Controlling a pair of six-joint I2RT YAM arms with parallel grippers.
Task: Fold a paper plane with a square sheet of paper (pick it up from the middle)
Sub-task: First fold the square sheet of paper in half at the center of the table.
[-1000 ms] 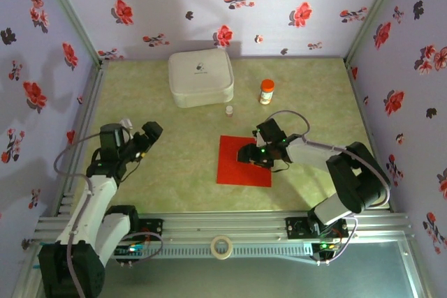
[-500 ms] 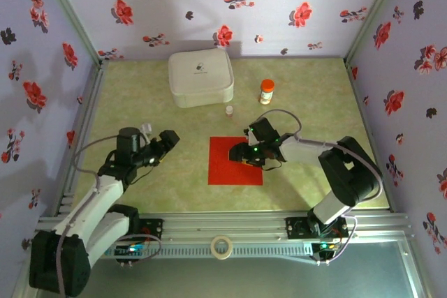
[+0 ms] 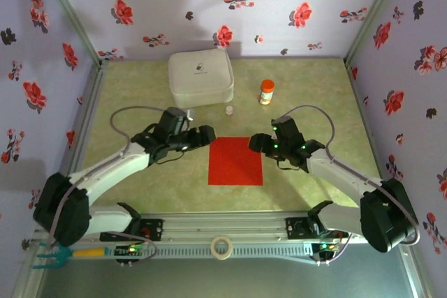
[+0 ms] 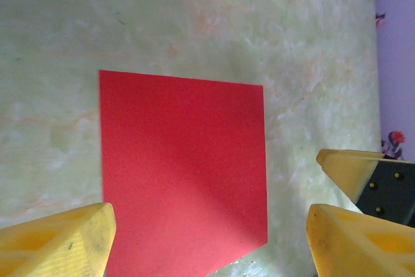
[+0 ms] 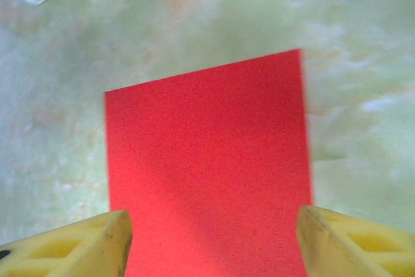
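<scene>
The flat, bright red square sheet of paper [image 3: 235, 161] lies unfolded on the green counter [image 3: 314, 102]. The left gripper [image 3: 204, 135] and right gripper [image 3: 259, 143] flank it, fingers apart, probably so each can work an opposite edge.

The square sheet of paper [image 3: 235, 161] lies flat on the table [image 3: 140, 95], between the left gripper [image 3: 208, 135] and the right gripper [image 3: 255, 143]. The left gripper sits just beside the sheet's far left corner and the right gripper just beside its far right corner. In both wrist views the sheet stretches ahead between the spread fingers. A small vial [image 3: 228, 110] stands beyond both grippers, near the sheet's far edge. A bottle [image 3: 266, 91] stands farther beyond the right gripper. A case [image 3: 200, 77] rests well beyond the left gripper. A tape roll [image 3: 222, 246] lies back by the arm bases.
</scene>
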